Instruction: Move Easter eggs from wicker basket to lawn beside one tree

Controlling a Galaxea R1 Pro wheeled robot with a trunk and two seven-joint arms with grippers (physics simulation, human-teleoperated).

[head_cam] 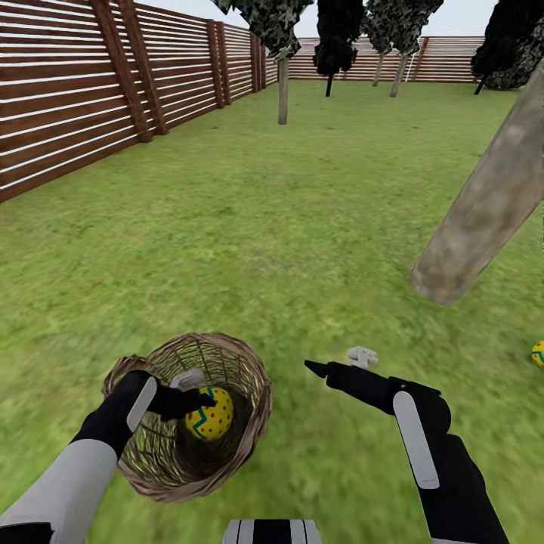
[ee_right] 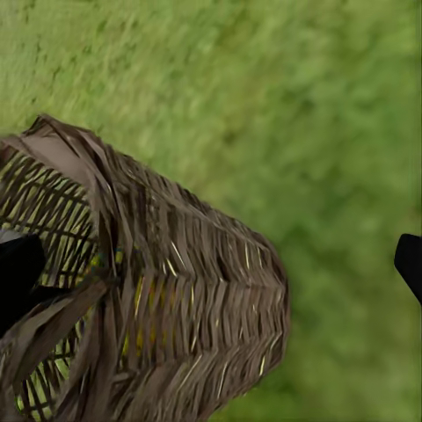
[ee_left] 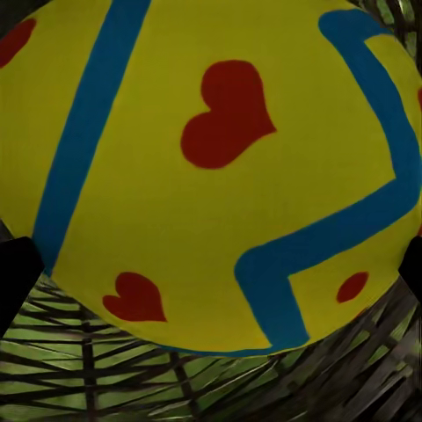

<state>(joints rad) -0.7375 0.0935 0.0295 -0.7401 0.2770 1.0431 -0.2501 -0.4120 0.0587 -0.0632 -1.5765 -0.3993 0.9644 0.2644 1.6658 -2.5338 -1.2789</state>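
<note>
From my head, I see the basket (head_cam: 189, 419) lying tipped on the lawn (head_cam: 287, 227), close to me. My left gripper (head_cam: 198, 394) is reaching into it. My left fingers are closed around an egg (head_cam: 209, 413), yellow with red dots and a blue zigzag. The egg is at the mouth of the basket, not out yet. My right gripper (head_cam: 336, 363) hangs over the grass just beside the basket. Its fingers are spread apart and they hold nothing. The tree (head_cam: 487, 204) leans over the grass ahead on my right, and its thick grey trunk meets the ground there. Another egg (head_cam: 538, 353) lies on the grass at the right edge of the picture, near the foot of that trunk. A brown fence (head_cam: 75, 91) runs along the far left edge of the lawn.

From my left wrist, the egg (ee_left: 211, 176) is very big and close. I see red hearts and blue bands on it. My dark fingers (ee_left: 16, 281) press on both sides of it. Wicker shows behind it.

From my right wrist, I see the outside of the basket (ee_right: 176, 299) lying on green grass (ee_right: 308, 105). One dark fingertip (ee_right: 409, 264) shows far across from the other.

I think one egg is already by the tree. This one must come out and go there too. I cannot see the third egg.
</note>
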